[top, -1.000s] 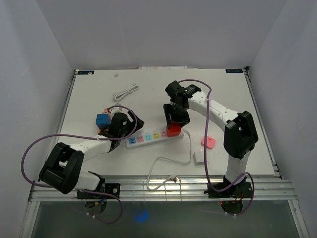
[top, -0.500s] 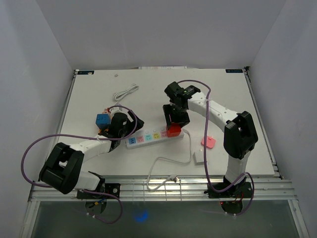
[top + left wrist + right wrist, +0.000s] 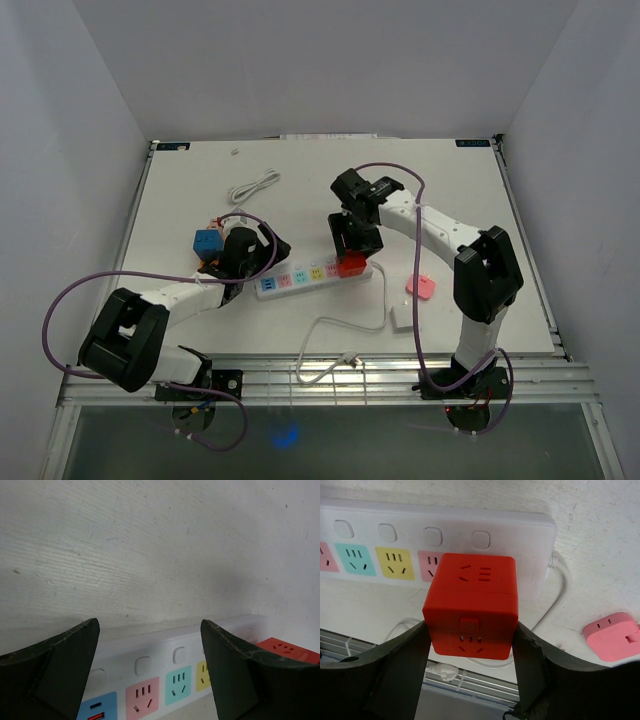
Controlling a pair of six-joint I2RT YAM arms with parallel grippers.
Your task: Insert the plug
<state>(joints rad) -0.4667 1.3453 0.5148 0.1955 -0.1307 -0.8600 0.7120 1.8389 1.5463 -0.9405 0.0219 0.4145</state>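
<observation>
Red cube plug (image 3: 472, 612) is gripped by the right jaws, with the dark fingers (image 3: 395, 670) pressed against its left and right sides. It sits over the right end of the white power strip (image 3: 312, 272), on the last socket next to a pink one. Can't tell if its pins are fully in. From above, the cube (image 3: 350, 263) shows at the strip's right end, under the right arm's wrist. The strip lies slightly slanted near the middle of the desk (image 3: 470, 200), and its sockets run pink, teal, yellow, pink toward the cube. Its white cord (image 3: 340, 335) loops off the right end toward the near edge. The left jaws are spread wide and hold nothing. They are low over the strip's left end, with one finger (image 3: 55, 670) on each side of the wrist view and the blue, pink, teal and yellow sockets between them. The red cube (image 3: 287, 650) is visible at the far right of that view. A blue cube (image 3: 206, 243) sits just left of the left wrist. A pink plug (image 3: 421, 287) and a small white block (image 3: 403, 318) lie right of the strip, apart from it. A loose white cable (image 3: 255, 186) lies further back on the left.
</observation>
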